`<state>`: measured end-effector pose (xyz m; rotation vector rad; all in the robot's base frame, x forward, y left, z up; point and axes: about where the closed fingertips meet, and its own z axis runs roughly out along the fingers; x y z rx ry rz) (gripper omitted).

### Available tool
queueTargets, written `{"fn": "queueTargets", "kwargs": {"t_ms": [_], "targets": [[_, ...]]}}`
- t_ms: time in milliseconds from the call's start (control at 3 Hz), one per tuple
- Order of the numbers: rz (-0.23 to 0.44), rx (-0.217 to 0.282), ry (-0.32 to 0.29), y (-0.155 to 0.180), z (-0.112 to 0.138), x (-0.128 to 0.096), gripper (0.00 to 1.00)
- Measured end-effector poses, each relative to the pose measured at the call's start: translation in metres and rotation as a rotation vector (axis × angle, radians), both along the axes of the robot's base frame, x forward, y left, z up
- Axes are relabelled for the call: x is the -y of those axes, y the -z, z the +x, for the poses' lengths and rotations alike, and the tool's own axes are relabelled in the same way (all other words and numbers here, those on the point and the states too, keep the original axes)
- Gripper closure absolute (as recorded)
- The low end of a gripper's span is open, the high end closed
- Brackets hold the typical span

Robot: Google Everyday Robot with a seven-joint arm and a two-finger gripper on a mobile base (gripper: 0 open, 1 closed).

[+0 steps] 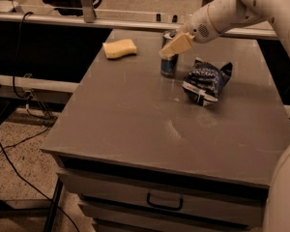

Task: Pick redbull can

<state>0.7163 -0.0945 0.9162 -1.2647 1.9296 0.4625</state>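
Redbull can (pixel 168 66): metal, glossy blue and silver skin. Gripper (pixel 167 51), at the can's top, far centre of the table: tan, matt, plastic-looking. Arm shell (pixel 227 11) behind it: smooth white plastic. Table top (pixel 150 129): grey, matt, lightly scuffed. Snack bag (pixel 205 81), right of can: crinkled shiny film. Sponge (pixel 120 48), far left: yellow, porous, dull.

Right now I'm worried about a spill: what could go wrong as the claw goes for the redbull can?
The claw sits at the top of the upright redbull can; a sideways nudge could tip this slim can. The snack bag lies close beside it, so the claw might snag it.
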Motion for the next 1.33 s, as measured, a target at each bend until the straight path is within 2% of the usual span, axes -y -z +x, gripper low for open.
{"fn": "queueTargets", "kwargs": {"t_ms": [333, 667, 1000, 1333], "targets": [[0.012, 0.0, -0.014, -0.004, -0.002, 0.0, 0.69], [0.053, 0.029, -0.06, -0.028, -0.012, -0.002, 0.99], [0.088, 0.07, -0.103, -0.052, -0.023, -0.001, 1.0], [0.093, 0.075, -0.109, -0.055, -0.025, -0.002, 1.0]]}}
